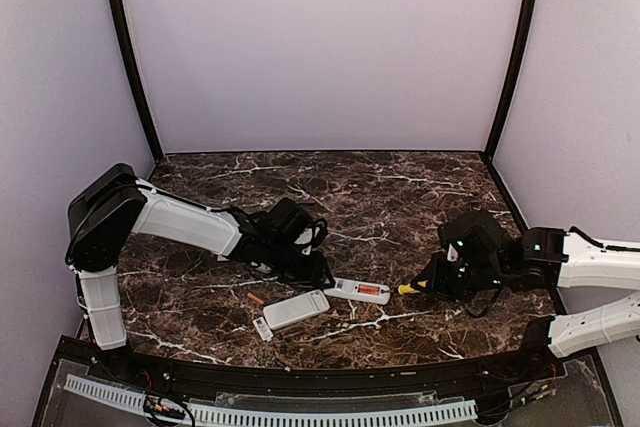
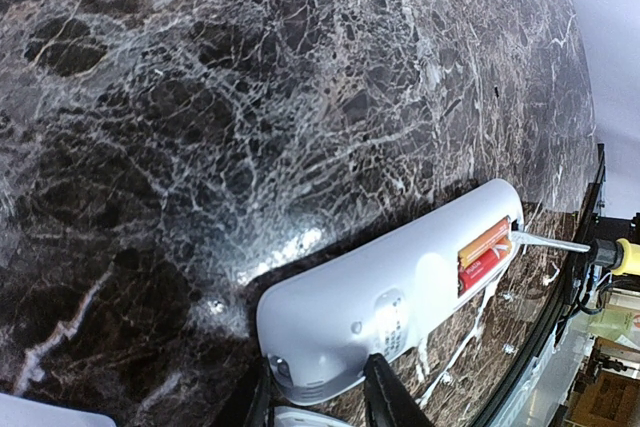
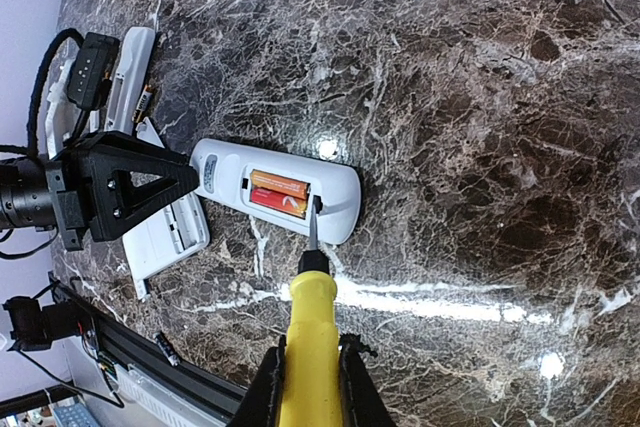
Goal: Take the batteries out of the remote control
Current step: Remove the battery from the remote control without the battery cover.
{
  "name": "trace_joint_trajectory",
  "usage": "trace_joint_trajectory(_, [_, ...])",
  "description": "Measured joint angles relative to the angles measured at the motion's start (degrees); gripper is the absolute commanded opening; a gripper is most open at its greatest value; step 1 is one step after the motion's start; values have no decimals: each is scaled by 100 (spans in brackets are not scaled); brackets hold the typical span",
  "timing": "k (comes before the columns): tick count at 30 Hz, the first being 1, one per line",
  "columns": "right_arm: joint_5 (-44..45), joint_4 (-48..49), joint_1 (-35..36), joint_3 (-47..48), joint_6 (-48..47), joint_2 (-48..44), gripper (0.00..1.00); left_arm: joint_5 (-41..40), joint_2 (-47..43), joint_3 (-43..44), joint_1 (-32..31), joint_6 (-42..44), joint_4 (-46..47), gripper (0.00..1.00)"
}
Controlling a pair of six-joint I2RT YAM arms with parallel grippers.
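From above, the left hand point(image 1: 324, 278) pinches the left end of the remote point(image 1: 350, 289) lying on the counter point(image 1: 400, 207). The right hand point(image 1: 430, 284) is pressed together around a screwdriver point(image 1: 408, 288).

From the left wrist, two batteries point(image 2: 485, 250) lie side by side in the open bay, with the blade tip at their end.

From the right wrist, the tip meets the bay's edge. The blade could slip off a rounded cell and shove the remote out of the pinch. A battery that pops free could roll away.

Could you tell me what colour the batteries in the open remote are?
Orange and red; the small cylindrical batteries show best in the right wrist view.
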Motion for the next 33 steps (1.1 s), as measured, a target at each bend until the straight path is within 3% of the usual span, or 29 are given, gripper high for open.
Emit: trace_joint_trajectory(33, [-79,94,0,-7,70,-74,0,9,0,0,0,0,-2,30])
